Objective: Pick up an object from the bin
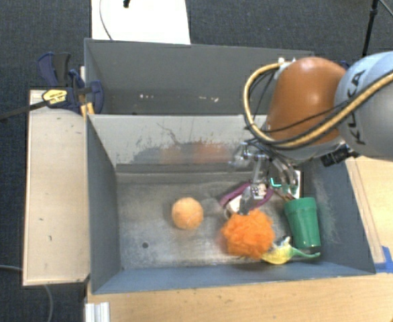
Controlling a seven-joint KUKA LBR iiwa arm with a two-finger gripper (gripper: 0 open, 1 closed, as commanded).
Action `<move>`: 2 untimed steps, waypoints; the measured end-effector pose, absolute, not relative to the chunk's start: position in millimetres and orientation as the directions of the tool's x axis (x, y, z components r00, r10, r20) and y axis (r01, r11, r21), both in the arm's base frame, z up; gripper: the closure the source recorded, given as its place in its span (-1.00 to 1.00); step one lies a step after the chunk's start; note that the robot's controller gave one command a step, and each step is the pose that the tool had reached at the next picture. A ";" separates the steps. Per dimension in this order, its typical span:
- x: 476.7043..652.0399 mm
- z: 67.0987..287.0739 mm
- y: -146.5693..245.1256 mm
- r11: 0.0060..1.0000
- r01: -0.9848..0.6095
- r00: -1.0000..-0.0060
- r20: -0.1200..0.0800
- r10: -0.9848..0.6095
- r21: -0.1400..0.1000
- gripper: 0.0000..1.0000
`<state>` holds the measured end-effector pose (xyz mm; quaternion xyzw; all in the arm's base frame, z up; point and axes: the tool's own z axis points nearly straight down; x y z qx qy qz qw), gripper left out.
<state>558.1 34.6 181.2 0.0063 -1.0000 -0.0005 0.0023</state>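
Hovering beside the fluffy orange yarn pom-pom (248, 233), the fingers (255, 194) should drop straight, clear of the green plastic cup (302, 221) beside them; released or clenched, cannot tell.

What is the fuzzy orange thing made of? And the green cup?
The fuzzy orange thing looks like yarn or plush, because its edge is shaggy and dull. The green cup seems to be smooth plastic, with even colour and a slight shine, though I can't be sure.
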 end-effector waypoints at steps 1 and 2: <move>559.9 185.2 34.4 1.000 -0.012 -1.000 -0.003 -0.012 0.001 -1.00; 551.0 150.6 18.3 0.997 -0.083 -0.997 -0.008 -0.083 0.001 -1.00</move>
